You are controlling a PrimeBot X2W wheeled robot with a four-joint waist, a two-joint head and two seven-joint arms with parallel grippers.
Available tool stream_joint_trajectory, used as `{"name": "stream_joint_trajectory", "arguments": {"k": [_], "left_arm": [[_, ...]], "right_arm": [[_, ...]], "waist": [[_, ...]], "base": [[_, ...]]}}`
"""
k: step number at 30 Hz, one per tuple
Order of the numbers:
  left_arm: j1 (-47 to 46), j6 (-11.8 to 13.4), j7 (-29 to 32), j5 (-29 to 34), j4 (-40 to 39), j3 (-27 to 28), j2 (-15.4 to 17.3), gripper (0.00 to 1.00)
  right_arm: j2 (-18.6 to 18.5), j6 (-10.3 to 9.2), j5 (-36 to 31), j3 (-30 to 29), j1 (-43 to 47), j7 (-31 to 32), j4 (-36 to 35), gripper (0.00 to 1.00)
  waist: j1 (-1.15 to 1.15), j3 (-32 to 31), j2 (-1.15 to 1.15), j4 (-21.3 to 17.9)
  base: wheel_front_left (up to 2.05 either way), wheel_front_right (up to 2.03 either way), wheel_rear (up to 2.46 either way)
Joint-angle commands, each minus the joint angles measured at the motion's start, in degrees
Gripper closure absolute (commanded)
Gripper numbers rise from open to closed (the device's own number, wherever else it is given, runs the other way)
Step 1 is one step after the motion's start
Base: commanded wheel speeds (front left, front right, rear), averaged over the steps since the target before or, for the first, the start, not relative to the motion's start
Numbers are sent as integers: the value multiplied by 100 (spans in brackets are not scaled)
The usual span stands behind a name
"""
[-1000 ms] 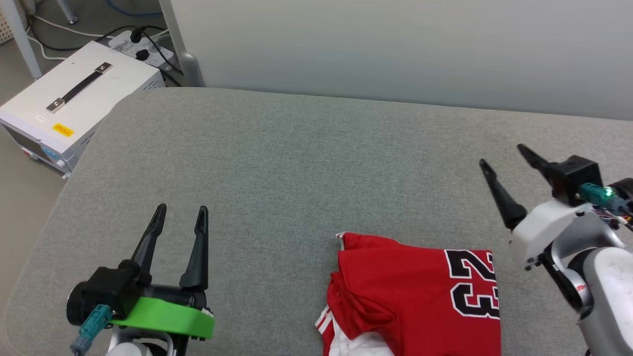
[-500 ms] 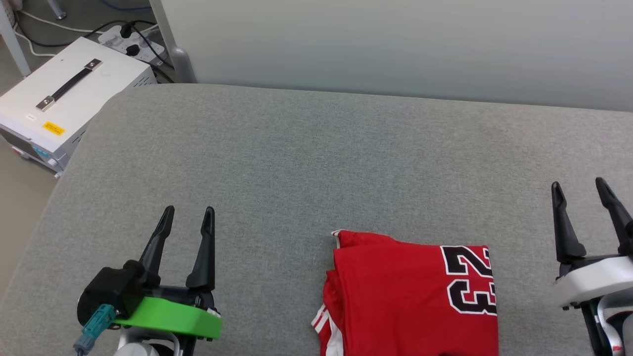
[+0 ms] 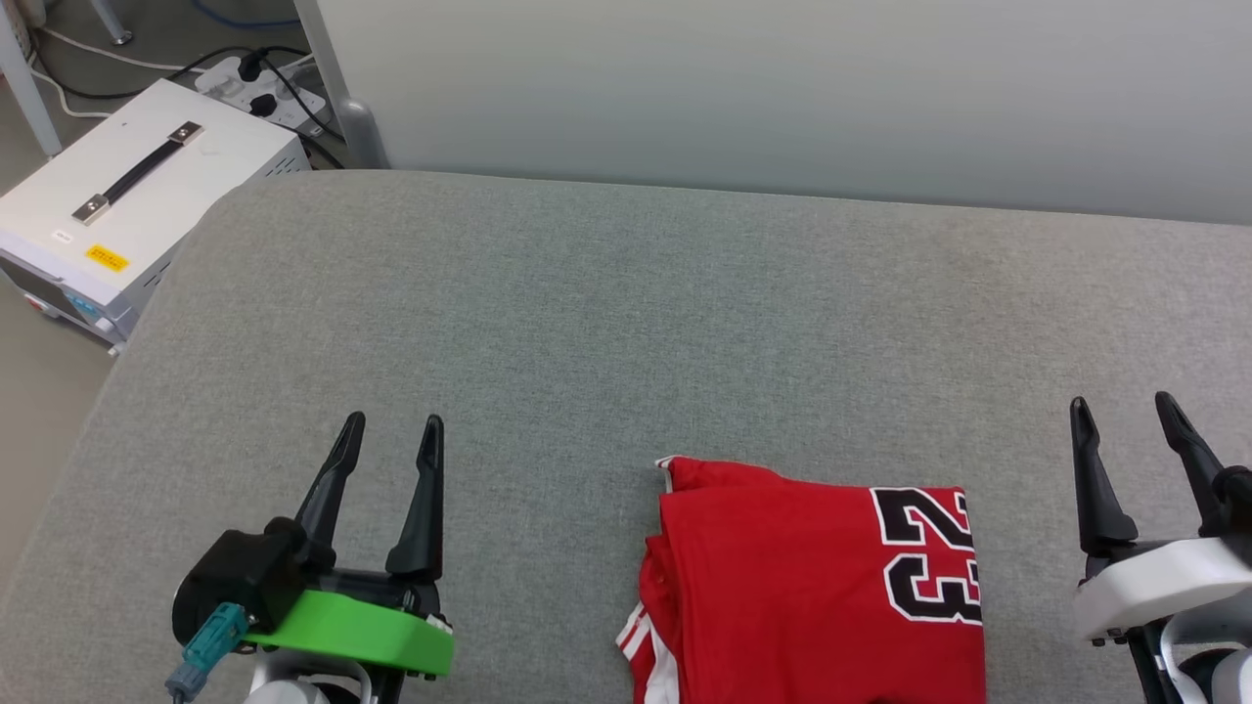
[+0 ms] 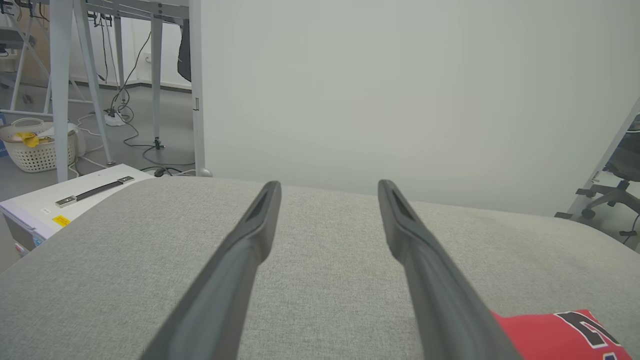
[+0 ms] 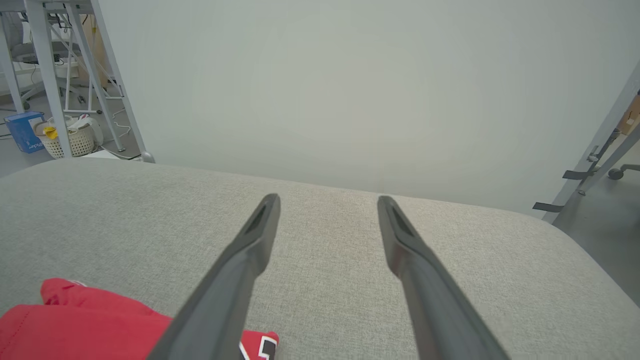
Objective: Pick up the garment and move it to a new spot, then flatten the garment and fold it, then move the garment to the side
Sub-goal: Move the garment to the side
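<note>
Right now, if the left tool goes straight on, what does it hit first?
Likely the pale wall beyond the grey cushion; depth is unclear. Nothing lies ahead of the left tool, and the red shirt sits off to its right.

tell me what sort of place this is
Probably a robotics lab: a grey fabric-padded worktop, a white box-shaped instrument with a black handle on the floor, and a white power strip with black cables.

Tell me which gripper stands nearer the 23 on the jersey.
The right gripper, on the white mount: the 23 lies at the end of the garment beside it. The left gripper, on the green mount, faces the plain red end.
</note>
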Motion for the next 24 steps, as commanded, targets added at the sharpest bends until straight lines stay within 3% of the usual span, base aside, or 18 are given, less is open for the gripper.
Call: {"name": "stream_joint_trajectory", "arguments": {"k": [1, 14, 24], "left_arm": [[-7, -16, -33, 29, 22, -10, 7, 0], [-265, -16, -33, 63, 62, -160, 20, 0], [-431, -17, -33, 97, 102, -227, 16, 0]], "right_arm": [[-30, -3, 59, 26, 79, 123, -2, 0], [-105, -3, 601, 530, 374, 2483, 299, 0], [67, -3, 860, 642, 340, 3539, 629, 0]], "waist": [[0, 32, 64, 15], [0, 540, 64, 209], [0, 790, 64, 409]], "base": [[0, 0, 0], [0, 0, 0], [0, 0, 0]]}}
